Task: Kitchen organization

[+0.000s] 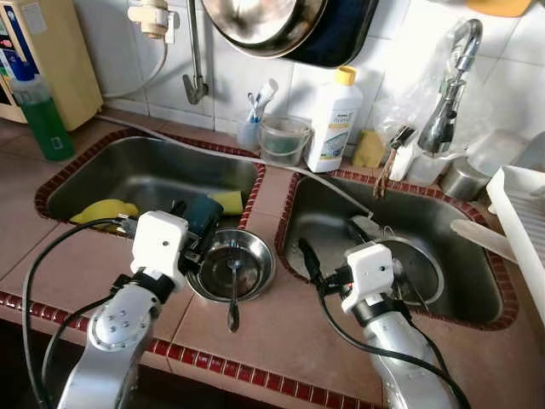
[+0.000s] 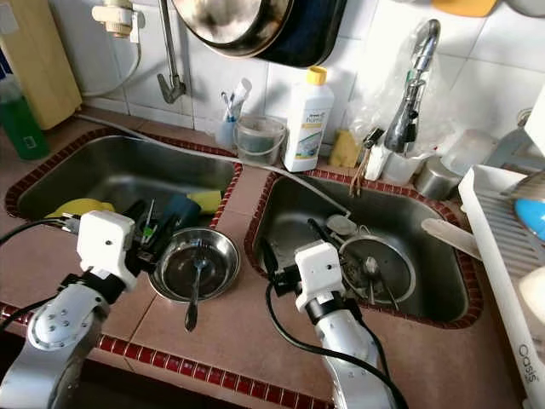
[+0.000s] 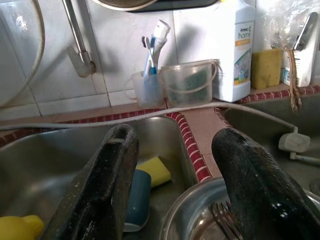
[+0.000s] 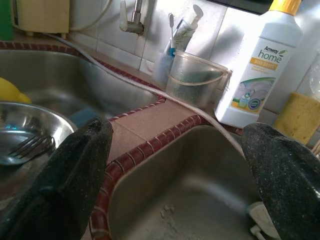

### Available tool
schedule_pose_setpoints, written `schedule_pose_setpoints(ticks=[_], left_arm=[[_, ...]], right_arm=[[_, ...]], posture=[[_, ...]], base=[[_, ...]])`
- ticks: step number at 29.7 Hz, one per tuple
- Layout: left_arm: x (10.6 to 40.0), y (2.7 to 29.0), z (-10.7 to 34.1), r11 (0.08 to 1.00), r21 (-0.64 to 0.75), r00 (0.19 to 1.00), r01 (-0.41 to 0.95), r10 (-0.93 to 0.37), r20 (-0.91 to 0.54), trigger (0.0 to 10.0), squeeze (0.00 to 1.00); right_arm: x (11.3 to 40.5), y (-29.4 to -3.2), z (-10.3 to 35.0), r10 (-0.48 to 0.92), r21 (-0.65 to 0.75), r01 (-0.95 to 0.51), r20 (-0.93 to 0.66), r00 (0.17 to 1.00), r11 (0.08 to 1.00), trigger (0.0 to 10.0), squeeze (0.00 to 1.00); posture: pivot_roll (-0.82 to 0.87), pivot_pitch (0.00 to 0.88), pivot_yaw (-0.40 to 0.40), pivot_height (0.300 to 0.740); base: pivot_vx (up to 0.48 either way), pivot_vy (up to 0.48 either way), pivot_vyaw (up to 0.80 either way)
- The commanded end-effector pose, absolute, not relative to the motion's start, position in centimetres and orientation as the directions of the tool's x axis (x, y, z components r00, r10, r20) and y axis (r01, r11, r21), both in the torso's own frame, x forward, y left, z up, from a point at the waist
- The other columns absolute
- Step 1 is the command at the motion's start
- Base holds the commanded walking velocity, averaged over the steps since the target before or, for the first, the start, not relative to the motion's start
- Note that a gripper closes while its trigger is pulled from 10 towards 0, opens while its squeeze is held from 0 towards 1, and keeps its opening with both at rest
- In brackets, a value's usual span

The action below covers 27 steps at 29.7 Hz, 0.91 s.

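Both arms are silver metal tubes with a rounded, brushed finish. The left arm carries a cluster of small dark screw heads set in a ring on its forearm; the right arm is smoother and tapers toward the wrist. Each wrist ends in a black collar topped by a boxy white plastic housing with rounded corners. Black cables loop from these housings back along the arms. The left tool and right tool each have two long black fingers with a rough, grainy, slightly scuffed surface.
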State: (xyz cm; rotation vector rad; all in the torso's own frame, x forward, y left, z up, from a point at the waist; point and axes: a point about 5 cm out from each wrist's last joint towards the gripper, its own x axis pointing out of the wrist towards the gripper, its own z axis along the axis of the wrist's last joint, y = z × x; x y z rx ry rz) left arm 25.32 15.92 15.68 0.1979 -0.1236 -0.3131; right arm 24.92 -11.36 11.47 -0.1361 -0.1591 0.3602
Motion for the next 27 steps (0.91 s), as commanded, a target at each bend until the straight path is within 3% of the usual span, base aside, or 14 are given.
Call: schedule_pose_setpoints(ticks=[1,12,21,27], left_arm=[[24.9,15.8,16.1,0.926,0.202,0.934,0.318,-0.342,0.099,10.0,0.00],[23.8,14.5,15.0,0.856,0.258,0.882,0.448,-0.471,0.032,10.0,0.00],[23.7,14.1,14.2,0.822,0.298,0.865,0.485,-0.501,-0.027,10.0,0.00],[23.4,13.8,13.3,0.773,0.398,0.858,0.493,-0.508,-0.076,10.0,0.00]], right_arm=[[24.6,-11.8,11.9,0.363,-0.164,-0.340,0.136,0.922,0.926,10.0,0.00],[24.8,-11.3,12.4,0.391,-0.148,-0.372,0.130,0.911,0.916,10.0,0.00],[24.7,-11.3,12.8,0.391,-0.143,-0.372,0.135,0.911,0.917,10.0,0.00],[24.4,-11.0,13.9,0.411,-0.102,-0.399,0.165,0.897,0.911,10.0,0.00]], posture=[[-0.14,0.070,-0.088,0.732],[-0.14,0.073,-0.090,0.732],[-0.15,0.073,-0.084,0.732],[-0.16,0.078,-0.078,0.732]], base=[[0.000,0.000,0.00],[0.000,0.000,0.00],[0.000,0.000,0.00],[0.000,0.000,0.00]])
